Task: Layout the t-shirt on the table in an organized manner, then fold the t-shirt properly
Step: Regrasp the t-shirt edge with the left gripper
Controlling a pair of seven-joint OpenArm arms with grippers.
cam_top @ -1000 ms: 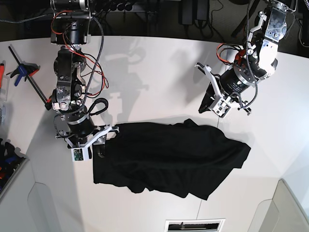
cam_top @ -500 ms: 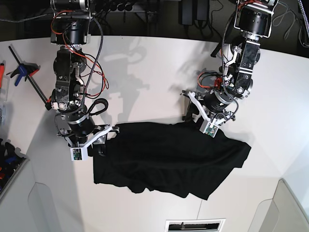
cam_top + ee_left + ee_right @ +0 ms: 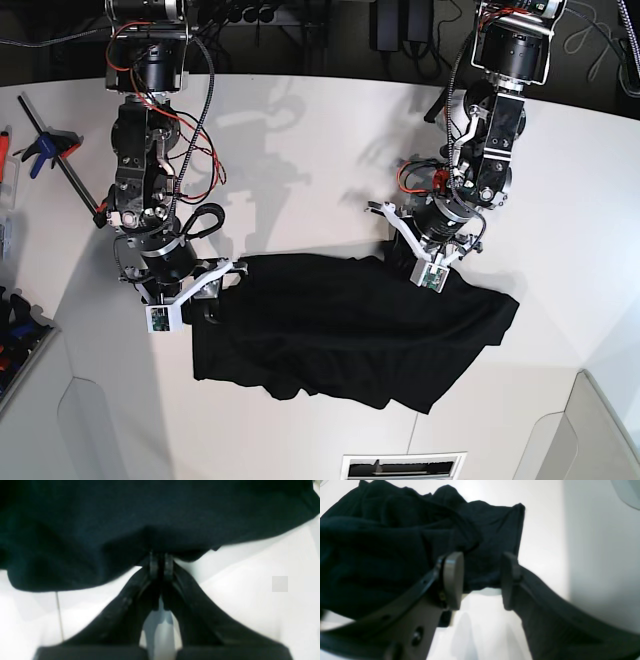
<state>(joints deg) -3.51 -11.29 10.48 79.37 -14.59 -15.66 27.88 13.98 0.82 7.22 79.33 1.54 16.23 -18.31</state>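
The t-shirt [image 3: 350, 330] is soft, matt black cloth, finely woven and wrinkled into loose folds. The desk [image 3: 300, 150] is smooth, hard white, faintly glossy, with thin dark seams. The right end effector [image 3: 480, 582] has matt dark plastic fingers with flat grey pads [image 3: 453, 580]; the left end effector [image 3: 160, 563] looks like the same matt black plastic.

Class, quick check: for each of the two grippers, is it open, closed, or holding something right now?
Left gripper: closed, pinching the edge of the t-shirt.
Right gripper: open, holding nothing; the t-shirt's edge lies between its jaws.
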